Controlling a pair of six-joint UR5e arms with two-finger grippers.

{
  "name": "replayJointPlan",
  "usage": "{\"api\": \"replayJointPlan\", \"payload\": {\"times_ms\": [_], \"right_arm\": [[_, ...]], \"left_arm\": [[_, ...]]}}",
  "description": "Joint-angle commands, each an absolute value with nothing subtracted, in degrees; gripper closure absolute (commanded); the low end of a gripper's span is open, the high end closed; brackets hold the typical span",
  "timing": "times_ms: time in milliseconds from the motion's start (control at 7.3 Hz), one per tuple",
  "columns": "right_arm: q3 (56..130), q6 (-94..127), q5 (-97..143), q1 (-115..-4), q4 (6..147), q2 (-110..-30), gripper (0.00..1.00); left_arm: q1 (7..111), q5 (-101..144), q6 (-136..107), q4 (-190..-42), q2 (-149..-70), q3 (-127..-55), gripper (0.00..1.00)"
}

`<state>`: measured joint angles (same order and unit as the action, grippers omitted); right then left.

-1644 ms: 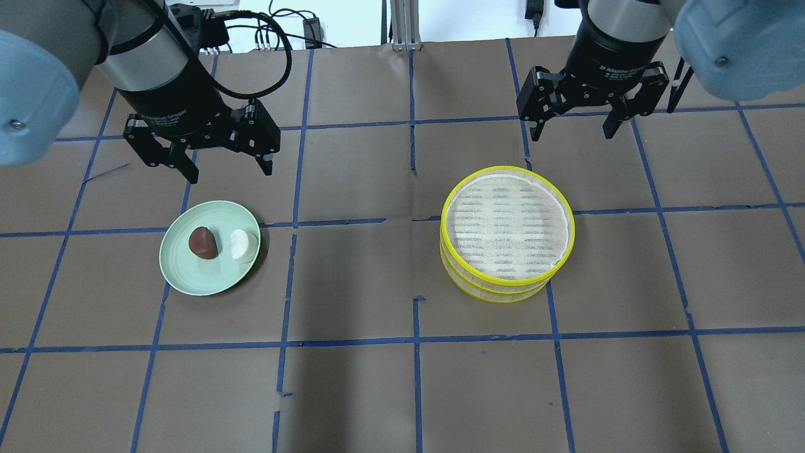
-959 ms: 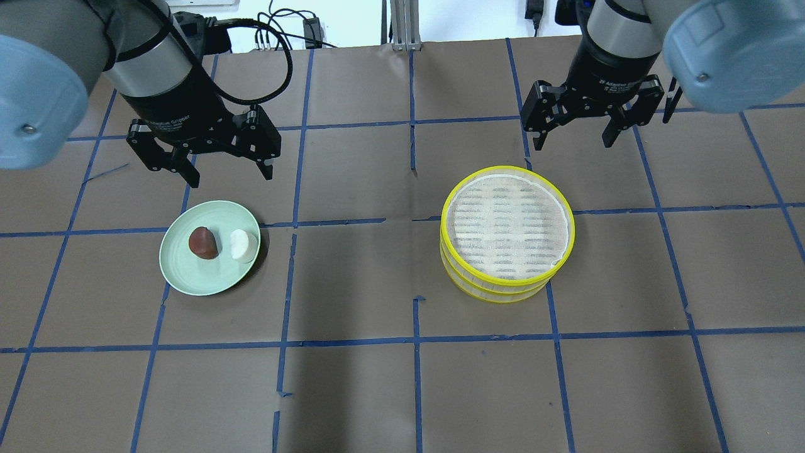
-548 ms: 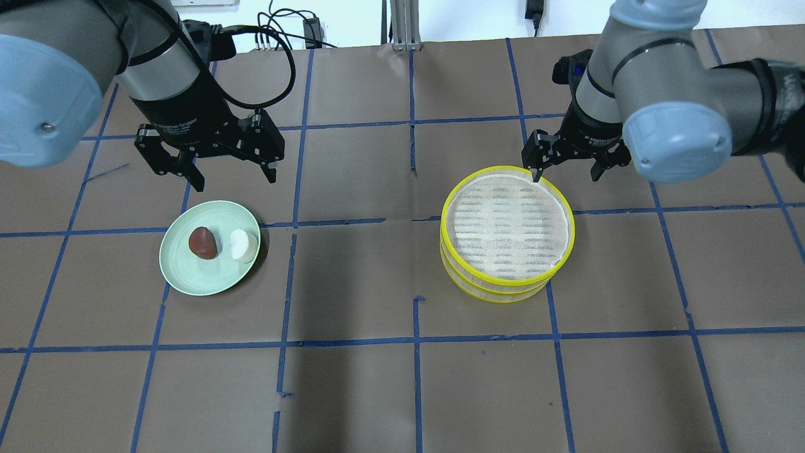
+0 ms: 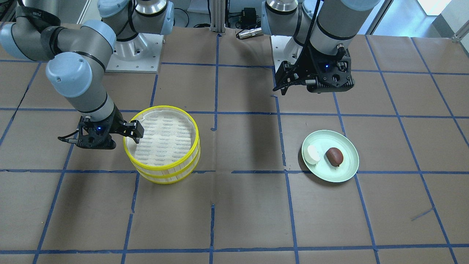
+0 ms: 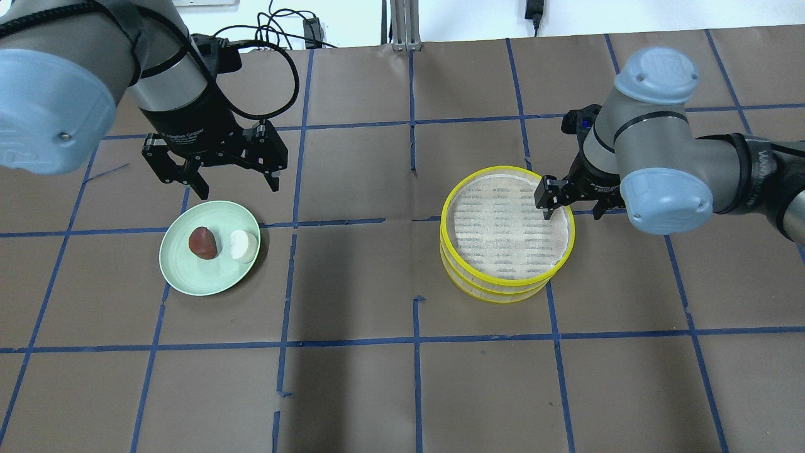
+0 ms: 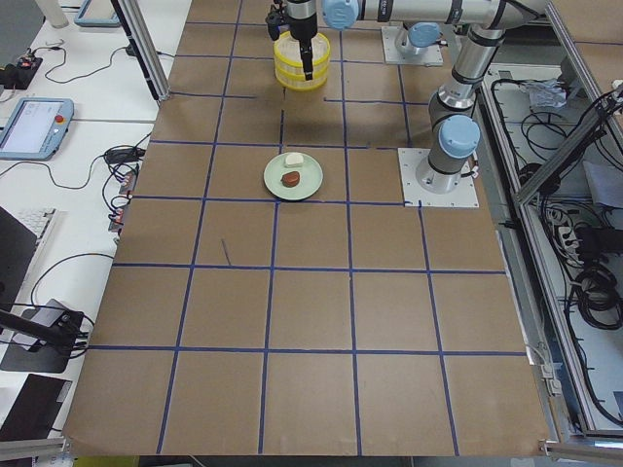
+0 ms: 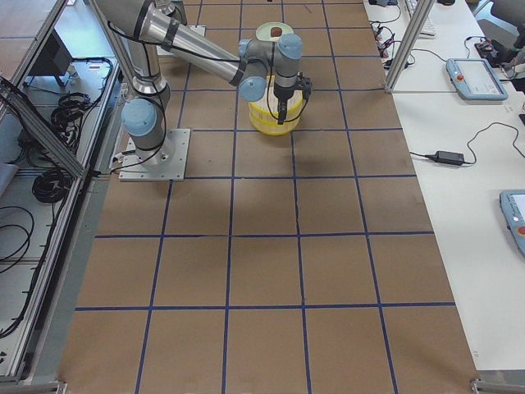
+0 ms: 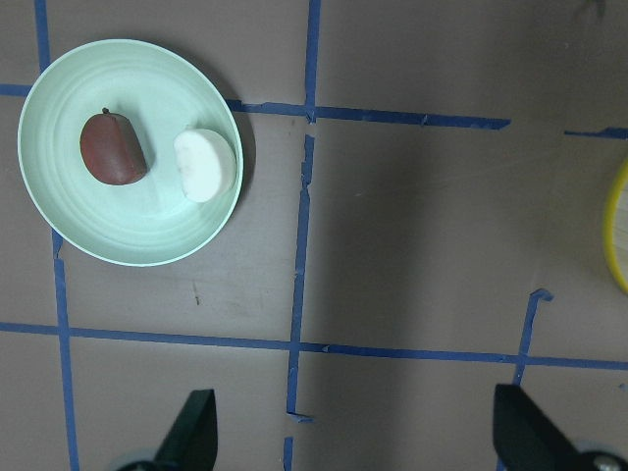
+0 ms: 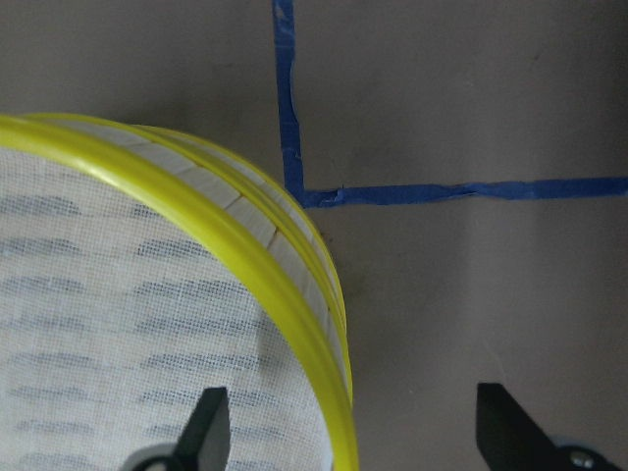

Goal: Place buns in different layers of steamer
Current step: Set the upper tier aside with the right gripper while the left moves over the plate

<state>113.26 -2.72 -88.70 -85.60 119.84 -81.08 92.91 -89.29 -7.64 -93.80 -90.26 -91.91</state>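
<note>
The white bun [image 5: 243, 245] and the reddish-brown bun [image 5: 203, 243] lie side by side on a pale green plate [image 5: 207, 277] at the left. Both buns also show in the left wrist view, white [image 8: 206, 165] and brown [image 8: 113, 148]. Two yellow-rimmed steamer layers are stacked, the top one [image 5: 507, 226] on the lower one [image 5: 497, 294], both empty as far as shows. My left gripper [image 5: 239, 189] is open and empty, held above the table just behind the plate. My right gripper [image 5: 572, 212] is open and straddles the top layer's right rim [image 9: 294, 324], one finger over the mesh, one outside.
The table is brown paper with a blue tape grid [image 5: 415, 220]. Cables [image 5: 277, 31] and a metal post [image 5: 402, 25] stand at the far edge. The robot's base plates [image 4: 135, 55] sit at the table's robot side.
My right gripper has come down and forward from behind the stack to straddle the top layer's right rim. My left gripper has moved slightly closer to the plate. Buns and layers have not moved.
</note>
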Motion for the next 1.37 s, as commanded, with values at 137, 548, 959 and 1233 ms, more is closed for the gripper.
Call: {"api": "replayJointPlan", "payload": {"times_ms": [137,548,959,1233], "right_arm": [[113.91,-3.25,-89.12,-85.61,120.32,-81.3,0.83],[113.12,-3.16,-88.86,-85.69,120.23,-81.91,0.92],[111.02,-3.16,-88.42,-85.61,119.28,-83.4,0.92],[104.45,-8.22,-88.85,-83.77,111.05,-84.81,0.92]], "left_arm": [[92.9,-89.3,-7.65,-93.78,-90.26,-91.93,0.0],[92.9,-89.3,-7.64,-93.78,-90.26,-91.93,0.0],[92.81,-89.47,-7.3,-93.87,-90.26,-92.02,0.0],[87.92,-89.74,-5.99,-87.32,-94.1,-93.76,0.0]]}}
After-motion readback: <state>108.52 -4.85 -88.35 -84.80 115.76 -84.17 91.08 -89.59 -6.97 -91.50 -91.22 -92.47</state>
